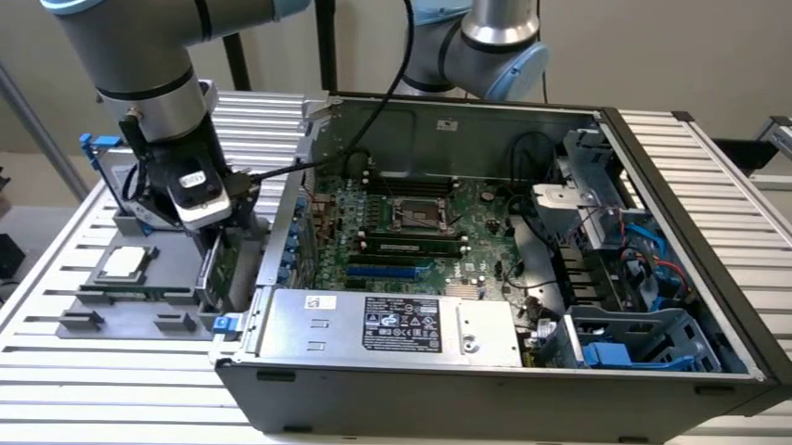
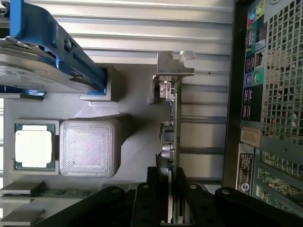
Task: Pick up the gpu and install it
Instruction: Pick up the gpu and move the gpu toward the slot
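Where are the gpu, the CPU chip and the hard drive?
gpu [image 2: 169, 127]: wrist view, on the board's edge, mid-length.
CPU chip [image 2: 33, 145]: wrist view, centre of the silver lid.
hard drive [image 2: 23, 75]: wrist view, silver face beside the blue rail.

Open computer case [image 1: 495, 400] lying on slatted counter [image 1: 111, 389]: motherboard [image 1: 409, 232], power supply [image 1: 396, 324] inside. Beside it, grey fixture tray [image 1: 136, 320] holding CPU chip [image 1: 125, 262] and blue-railed hard drive [image 2: 28, 71].

The thin dark green gpu card [image 2: 171, 130] is showing a grey metal bracket [image 2: 174, 66]; the gripper fingers [image 2: 158, 189] are looking black. The square CPU chip [image 2: 33, 146] is gleaming silver, green-rimmed, beside the ridged pale grey plastic square [image 2: 87, 146]; blue rails [image 2: 71, 52] are edging the silver hard drive [image 2: 33, 71].
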Tool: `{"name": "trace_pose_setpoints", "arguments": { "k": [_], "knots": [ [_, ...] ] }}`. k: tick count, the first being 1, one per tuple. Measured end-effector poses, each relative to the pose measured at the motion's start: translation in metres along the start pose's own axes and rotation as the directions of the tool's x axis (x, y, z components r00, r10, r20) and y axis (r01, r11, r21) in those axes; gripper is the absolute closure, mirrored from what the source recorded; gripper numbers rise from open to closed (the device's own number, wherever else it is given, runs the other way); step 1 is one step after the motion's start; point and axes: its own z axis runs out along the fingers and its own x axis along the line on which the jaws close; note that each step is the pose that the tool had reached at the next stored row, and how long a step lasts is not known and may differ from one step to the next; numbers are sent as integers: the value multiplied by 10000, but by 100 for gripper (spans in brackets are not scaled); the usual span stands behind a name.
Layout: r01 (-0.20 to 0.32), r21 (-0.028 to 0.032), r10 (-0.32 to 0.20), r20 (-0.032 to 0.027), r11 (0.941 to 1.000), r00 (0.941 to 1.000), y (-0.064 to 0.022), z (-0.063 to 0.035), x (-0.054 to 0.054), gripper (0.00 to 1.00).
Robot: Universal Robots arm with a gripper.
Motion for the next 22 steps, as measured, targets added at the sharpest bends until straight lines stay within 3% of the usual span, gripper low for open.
{"name": "trace_pose_setpoints", "arguments": {
  "k": [11,22],
  "knots": [
    [1,-1,-1,-9,10000,10000,16,-491,-22,100],
    [0,-1,0,-11,10000,10000,30,-987,-155,100]
  ]
}}
